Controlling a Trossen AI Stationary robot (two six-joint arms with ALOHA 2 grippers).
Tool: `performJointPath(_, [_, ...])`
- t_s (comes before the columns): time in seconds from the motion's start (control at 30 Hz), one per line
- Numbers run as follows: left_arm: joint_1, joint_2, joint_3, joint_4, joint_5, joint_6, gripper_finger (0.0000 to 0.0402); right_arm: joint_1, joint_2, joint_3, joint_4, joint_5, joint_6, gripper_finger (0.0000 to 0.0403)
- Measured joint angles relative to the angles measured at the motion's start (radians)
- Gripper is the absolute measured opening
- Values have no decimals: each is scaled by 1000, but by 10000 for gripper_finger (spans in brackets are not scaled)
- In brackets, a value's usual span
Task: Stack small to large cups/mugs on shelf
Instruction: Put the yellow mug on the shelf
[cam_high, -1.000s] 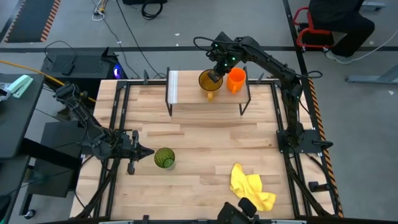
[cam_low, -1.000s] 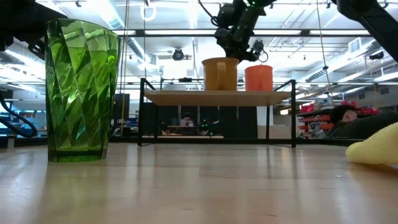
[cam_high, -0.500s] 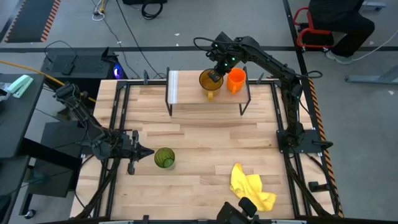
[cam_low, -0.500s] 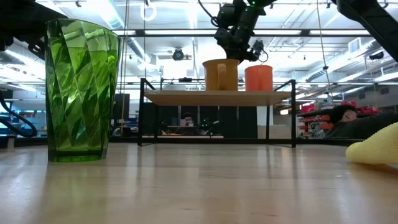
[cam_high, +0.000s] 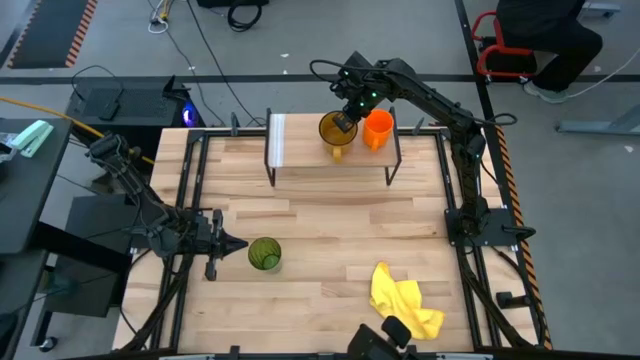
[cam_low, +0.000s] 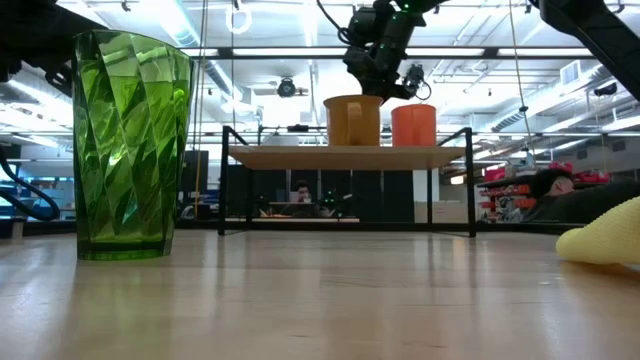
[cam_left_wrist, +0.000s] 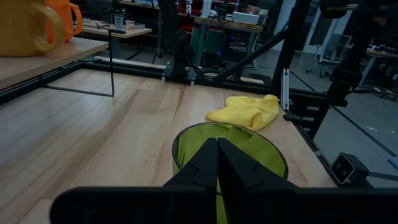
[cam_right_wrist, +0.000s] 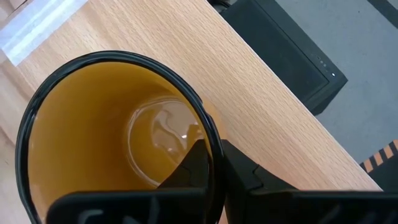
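bench (cam_high: 330, 225): light wooden top framed by black rails; carries everything below.
shelf (cam_high: 300, 150): one low rack with a plank top on thin black legs, at the far edge of the bench; two vessels stand on it side by side.
yellow cloth (cam_high: 405, 302): one, crumpled on the bench near the front, on the right arm's side, well apart from the shelf.
green tumbler (cam_high: 264, 254): one, upright on the bench, well apart from the shelf, with bare bench between them.
amber mug (cam_high: 335, 131): one, upright on the shelf, handle towards the front, just beside the orange cup.
orange cup (cam_high: 379, 129): one, upright on the shelf, on the mug's right-arm side.
left gripper (cam_high: 238, 246): held well above the bench, at about rim height just beside the tumbler, fingers pressed together and empty, tips pointing at the tumbler's rim.
right gripper (cam_high: 345, 122): reaching down over the shelf, fingers pinched on the amber mug's rim, one inside the wall and one outside.
count: three vessels, two on the shelf, one on the bench.
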Motion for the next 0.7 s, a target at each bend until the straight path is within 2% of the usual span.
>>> performJointPath(0.7, [0,0,0,0,0,-5,22,0,-1,0,21,4,-8,79])
